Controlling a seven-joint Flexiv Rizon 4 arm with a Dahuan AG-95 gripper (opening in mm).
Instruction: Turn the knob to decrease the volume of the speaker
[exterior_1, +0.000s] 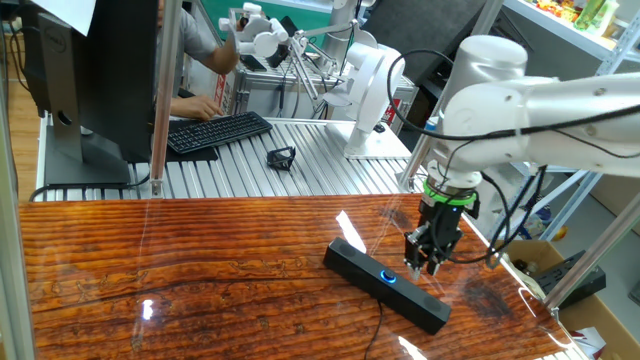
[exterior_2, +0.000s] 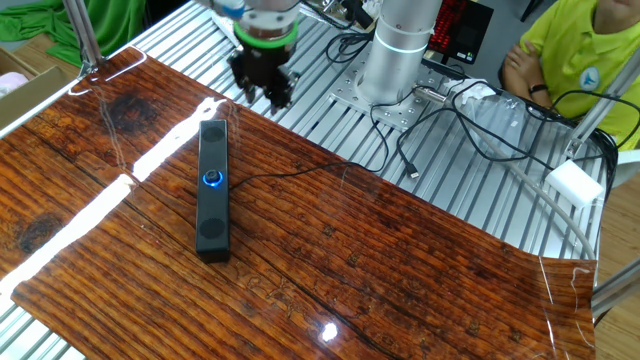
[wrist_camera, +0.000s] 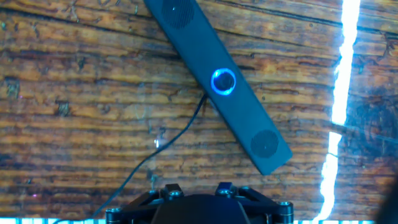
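The speaker (exterior_1: 420, 303) is a long black bar lying diagonally on the wooden table (exterior_1: 180, 260); it also shows as speaker (exterior_2: 212, 215) and speaker (wrist_camera: 186, 37). Mid-top on it is the knob (exterior_1: 388, 277), ringed in glowing blue, also seen as knob (exterior_2: 212, 179) and knob (wrist_camera: 223, 81). My gripper (exterior_1: 424, 264) hangs above the table just beyond the bar's far side, clear of the knob. In the other fixed view the gripper (exterior_2: 263, 95) is past the speaker's far end. The fingertips (wrist_camera: 171, 190) stand apart with nothing between them.
A thin black cable (exterior_2: 290, 175) runs from the speaker across the table. Behind the table, on the ribbed metal surface, are a keyboard (exterior_1: 218, 131), a monitor (exterior_1: 90, 80), a small black object (exterior_1: 281, 157) and the arm's white base (exterior_2: 400, 50) with loose cables (exterior_2: 470, 130).
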